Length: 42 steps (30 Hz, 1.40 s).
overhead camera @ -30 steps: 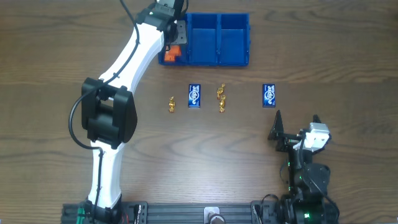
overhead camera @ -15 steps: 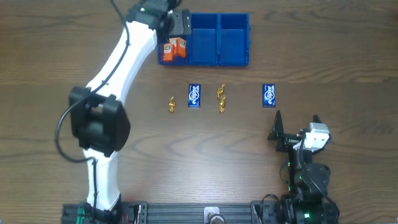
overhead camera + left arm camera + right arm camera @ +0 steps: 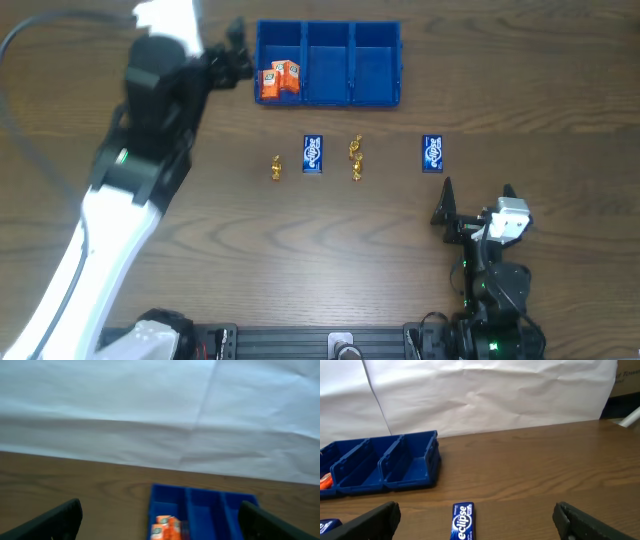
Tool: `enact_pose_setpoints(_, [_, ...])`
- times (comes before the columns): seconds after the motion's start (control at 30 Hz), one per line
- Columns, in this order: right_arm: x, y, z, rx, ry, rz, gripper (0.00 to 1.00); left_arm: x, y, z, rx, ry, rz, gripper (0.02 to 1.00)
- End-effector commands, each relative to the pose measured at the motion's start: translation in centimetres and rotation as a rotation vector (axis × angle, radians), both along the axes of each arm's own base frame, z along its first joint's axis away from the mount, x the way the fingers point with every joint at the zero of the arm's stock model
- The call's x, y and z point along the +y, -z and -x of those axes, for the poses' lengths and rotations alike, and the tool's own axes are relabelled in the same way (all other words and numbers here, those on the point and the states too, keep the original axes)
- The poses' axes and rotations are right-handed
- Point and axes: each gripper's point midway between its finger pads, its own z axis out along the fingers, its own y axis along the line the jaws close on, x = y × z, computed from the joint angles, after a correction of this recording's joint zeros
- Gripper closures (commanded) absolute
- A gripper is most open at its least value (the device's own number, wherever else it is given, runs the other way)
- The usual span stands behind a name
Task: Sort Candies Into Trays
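Observation:
A blue three-compartment tray (image 3: 329,97) stands at the table's far side, also seen as the tray (image 3: 235,504) and the tray (image 3: 385,462). Three orange candies (image 3: 280,80) lie in its left compartment, the same orange candies (image 3: 165,527). My left gripper (image 3: 238,52) hangs open and empty, lifted just left of the tray; its own view puts the left gripper (image 3: 161,508) high and back from it. Three gold candies (image 3: 277,167) (image 3: 355,148) (image 3: 357,170) and two blue packs (image 3: 313,154) (image 3: 432,153) lie mid-table. My right gripper (image 3: 477,190) rests open near the right blue pack (image 3: 462,520).
The tray's middle and right compartments (image 3: 375,60) hold nothing. A white sheet (image 3: 490,395) backs the table's far edge. Bare wood spreads left of the gold candies and along the front.
My left arm has drawn back from the tray's left compartment, swinging left and rising. A third orange candy now lies in that compartment. The right arm has not moved.

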Motion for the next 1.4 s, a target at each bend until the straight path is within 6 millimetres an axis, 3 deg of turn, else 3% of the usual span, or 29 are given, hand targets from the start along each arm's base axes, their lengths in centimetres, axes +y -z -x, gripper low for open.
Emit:
enact_pose_setpoints(0.03, [-0.2,0.0,0.0,0.001,0.007,0.011,0.003,5.8,1.3,4.8,-0.035,-0.105,-0.071,0.018])
enact_pose_setpoints(0.27, [-0.2,0.0,0.0,0.001,0.007,0.010,0.003,9.3,4.8,11.2,-0.157,-0.132,-0.069,0.018])
enact_pose_setpoints(0.47, [-0.2,0.0,0.0,0.001,0.007,0.011,0.003,9.6,9.1,14.5,-0.224,-0.114,-0.044,0.018])
enact_pose_setpoints(0.7, [-0.2,0.0,0.0,0.001,0.007,0.011,0.005,8.4,13.1,15.9,-0.324,-0.040,-0.035,0.018])
enact_pose_setpoints(0.97, [-0.2,0.0,0.0,0.001,0.007,0.011,0.003,5.8,15.0,16.4,-0.377,0.124,-0.155,0.018])
enact_pose_setpoints(1.07, [-0.2,0.0,0.0,0.001,0.007,0.011,0.003,5.8,16.2,16.3,-0.333,0.134,-0.175,0.020])
enact_pose_setpoints(1.23, [-0.2,0.0,0.0,0.001,0.007,0.011,0.003,5.8,20.7,16.5,-0.150,0.155,-0.194,0.020])
enact_pose_setpoints(1.27, [-0.2,0.0,0.0,0.001,0.007,0.011,0.003,5.8,20.8,16.5,-0.146,0.152,-0.193,0.071])
enact_pose_setpoints(1.3, [-0.2,0.0,0.0,0.001,0.007,0.011,0.003,5.7,20.8,16.5,-0.148,0.156,-0.191,0.025])
enact_pose_setpoints(1.4, [-0.2,0.0,0.0,0.001,0.007,0.010,0.003,5.8,20.7,16.5,-0.151,0.155,-0.192,0.020])
